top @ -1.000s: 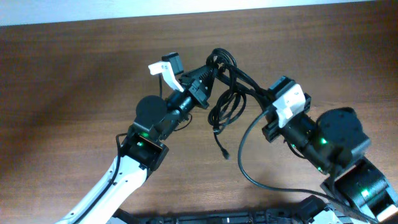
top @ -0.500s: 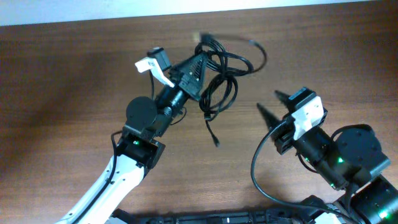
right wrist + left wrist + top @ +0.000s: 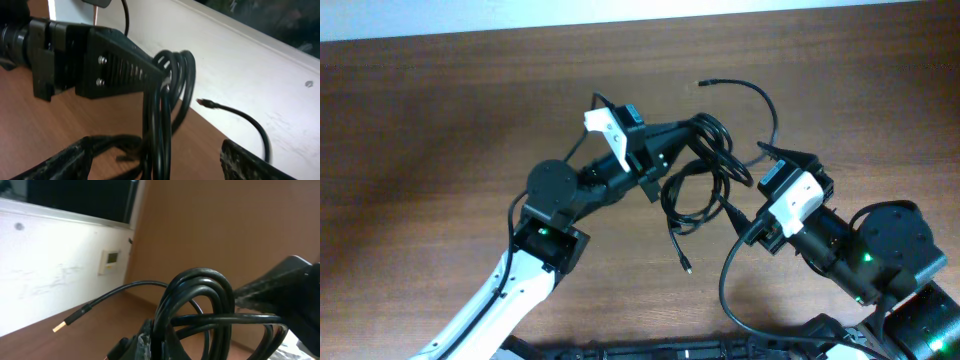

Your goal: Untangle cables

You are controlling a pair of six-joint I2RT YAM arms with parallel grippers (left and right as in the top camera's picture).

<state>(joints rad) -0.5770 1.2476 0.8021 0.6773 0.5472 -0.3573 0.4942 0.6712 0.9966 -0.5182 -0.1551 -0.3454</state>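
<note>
Left gripper (image 3: 690, 130) clamps black cables (image 3: 718, 152); right gripper (image 3: 756, 186) spread wide, near.

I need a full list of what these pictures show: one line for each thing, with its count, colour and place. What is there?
cable bundle: one tangle, black, held up over the middle of the table, two loose ends showing
table: one, brown wood, under everything
wall: one, white, behind the table
wall panel: one, pale, on the wall
left gripper: one, black, shut on the cable bundle
right gripper: one, black, open, a finger on either side of the cable bundle
</note>
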